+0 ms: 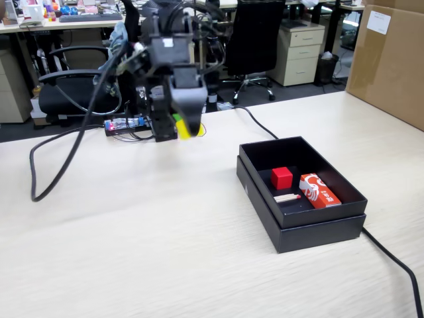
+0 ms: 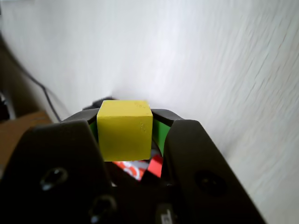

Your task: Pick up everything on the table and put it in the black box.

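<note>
Across the fixed view the light beige wood-grain table (image 1: 132,252) is filling most of the frame, and behind it an office is showing: black swivel chairs (image 1: 255,40), a beige drawer cabinet (image 1: 299,53), and cluttered desks at the far wall. At the right edge a big brown cardboard carton (image 1: 391,59) is sitting on the table top. A thick black cable (image 1: 59,165) is looping over the table on the left, and another is running along the right side past the box.

Right of centre, the black box (image 1: 318,232) is resting on the table with its top open. Inside it a red cube (image 1: 281,177) is lying toward the back, a red-and-white packet (image 1: 319,191) is lying just to its right, and a small pale stick (image 1: 287,197) is lying in front of the cube.

Left of the box and well apart from it, the arm is holding the gripper (image 1: 187,129) raised above the table. Its jaws are pinching the yellow cube (image 2: 125,129), one on each side as the wrist view shows, so the cube is hanging clear of the surface, with red shapes showing blurred beneath it.
</note>
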You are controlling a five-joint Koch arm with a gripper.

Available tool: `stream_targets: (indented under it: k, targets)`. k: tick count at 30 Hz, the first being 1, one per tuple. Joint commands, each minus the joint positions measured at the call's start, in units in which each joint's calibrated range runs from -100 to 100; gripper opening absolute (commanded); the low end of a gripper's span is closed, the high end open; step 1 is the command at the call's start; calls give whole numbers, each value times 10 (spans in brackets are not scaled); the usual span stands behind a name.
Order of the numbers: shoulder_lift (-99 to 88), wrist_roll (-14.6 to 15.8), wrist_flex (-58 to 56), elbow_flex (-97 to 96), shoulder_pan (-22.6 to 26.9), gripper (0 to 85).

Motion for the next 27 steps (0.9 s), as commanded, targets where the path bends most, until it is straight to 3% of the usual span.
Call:
stream_targets:
  k: [1, 5, 10, 18, 27]
  targets:
    - [-119, 19, -2, -4, 38, 8]
    - [-173, 41, -2, -39, 96, 9]
    - [-142, 61, -1, -38, 129, 9]
    - [129, 84, 8, 17, 143, 9]
    - [237, 97, 28, 21, 150, 9]
